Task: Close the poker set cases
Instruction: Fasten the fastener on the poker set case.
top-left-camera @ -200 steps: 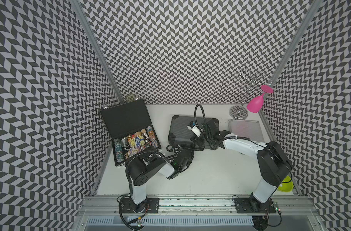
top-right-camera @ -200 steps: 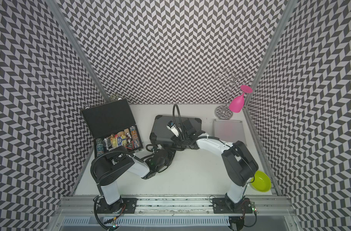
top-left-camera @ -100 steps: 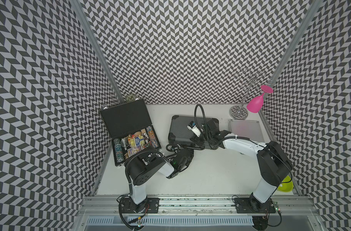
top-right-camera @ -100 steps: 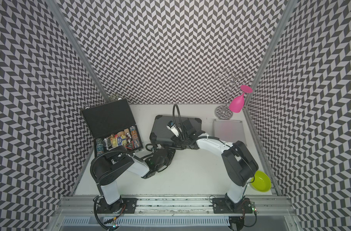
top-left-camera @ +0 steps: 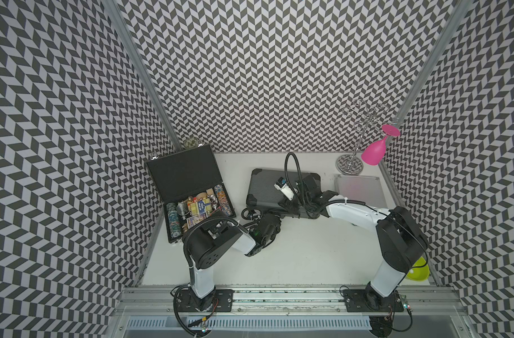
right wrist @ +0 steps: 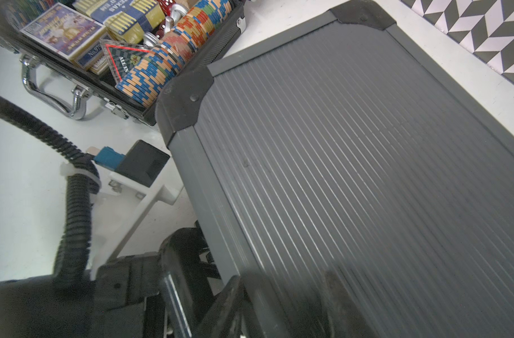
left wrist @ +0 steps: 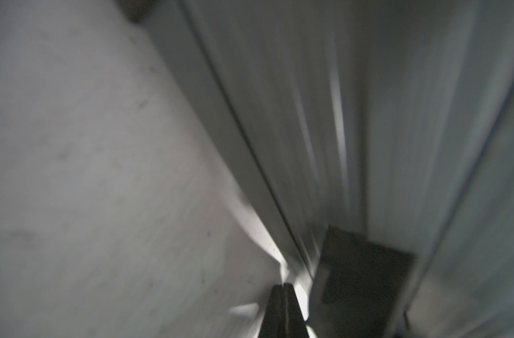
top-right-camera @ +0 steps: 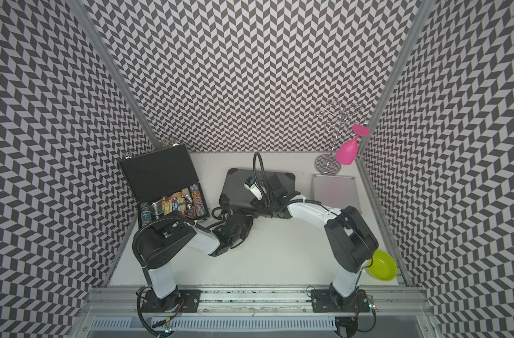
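Front white desk open between arm bases. Rear row obstructs: open textured black case, ribbed dark grey case, silver aluminium case; narrow lanes between them.

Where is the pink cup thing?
In both top views the pink glass hangs upside down from the wire rack in the far right corner, just behind the closed silver case.

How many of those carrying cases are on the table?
3. An open black case holding chips on the left, a shut ribbed grey case in the middle, and a shut silver case on the right. None seems hidden.
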